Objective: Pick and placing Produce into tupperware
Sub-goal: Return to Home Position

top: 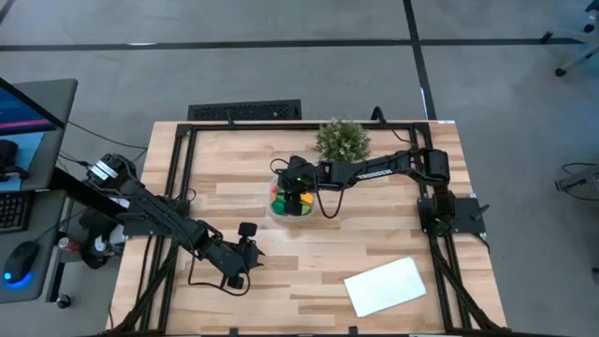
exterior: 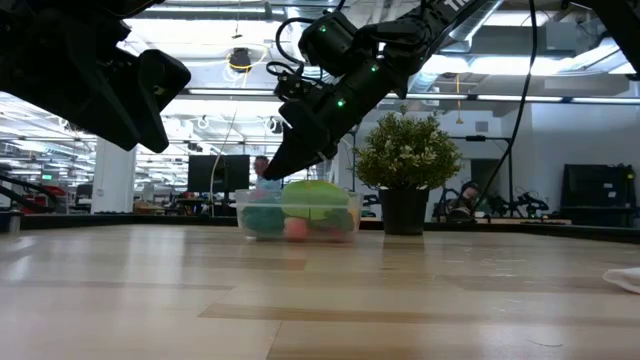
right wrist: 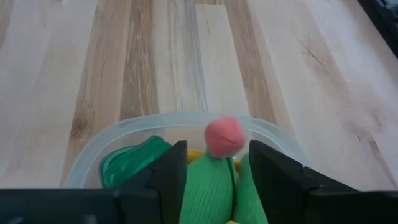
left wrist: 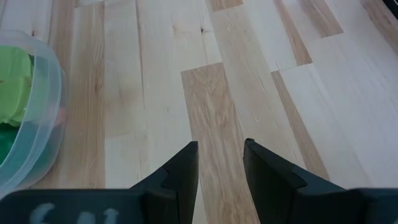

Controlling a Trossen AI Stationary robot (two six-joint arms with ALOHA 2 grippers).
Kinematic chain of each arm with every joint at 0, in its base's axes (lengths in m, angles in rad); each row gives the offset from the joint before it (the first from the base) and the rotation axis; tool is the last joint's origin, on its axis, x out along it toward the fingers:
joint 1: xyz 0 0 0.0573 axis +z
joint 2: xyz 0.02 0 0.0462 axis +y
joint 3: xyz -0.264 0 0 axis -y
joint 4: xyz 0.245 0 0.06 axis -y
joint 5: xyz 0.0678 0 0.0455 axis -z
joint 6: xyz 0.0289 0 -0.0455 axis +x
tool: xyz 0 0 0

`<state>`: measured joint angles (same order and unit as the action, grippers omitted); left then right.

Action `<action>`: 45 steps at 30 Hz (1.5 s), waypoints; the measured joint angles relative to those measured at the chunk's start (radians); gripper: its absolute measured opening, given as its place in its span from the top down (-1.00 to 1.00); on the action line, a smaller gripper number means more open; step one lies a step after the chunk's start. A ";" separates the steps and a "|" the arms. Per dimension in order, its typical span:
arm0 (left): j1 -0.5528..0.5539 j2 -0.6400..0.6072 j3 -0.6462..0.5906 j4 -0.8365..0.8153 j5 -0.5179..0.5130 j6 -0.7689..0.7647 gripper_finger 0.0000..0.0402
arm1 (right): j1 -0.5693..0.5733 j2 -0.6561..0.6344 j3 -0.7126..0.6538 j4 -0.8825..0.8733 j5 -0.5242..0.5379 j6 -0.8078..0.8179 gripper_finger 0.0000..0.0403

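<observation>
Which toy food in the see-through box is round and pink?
The little peach, in the tupperware just under the open right gripper. It alone is a pink ball; the pieces beside it are green, with some yellow.

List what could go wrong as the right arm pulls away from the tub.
1. The right claw hangs open just above the tub; a sideways pull could clip its rim and shift it.
2. The pink peach sits high on the pile near the rim; a knock might roll it out.
3. The potted plant stands close by the right arm; a wide swing could brush it.
</observation>
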<state>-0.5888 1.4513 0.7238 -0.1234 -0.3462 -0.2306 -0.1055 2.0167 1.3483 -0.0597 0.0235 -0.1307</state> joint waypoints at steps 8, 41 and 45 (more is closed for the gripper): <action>0.000 0.000 0.000 -0.009 0.000 0.001 0.41 | 0.022 -0.006 0.019 -0.023 0.000 -0.018 0.07; 0.002 0.000 0.000 0.124 -0.460 0.478 0.41 | 0.166 -0.009 0.293 -0.722 0.078 0.069 0.11; -0.003 0.000 0.000 0.136 -0.561 0.421 0.41 | 0.208 -0.009 0.293 -0.693 0.049 0.008 0.10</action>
<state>-0.5922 1.4513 0.7238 0.0127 -0.9070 0.1908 0.1022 2.0079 1.6409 -0.7526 0.0729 -0.1222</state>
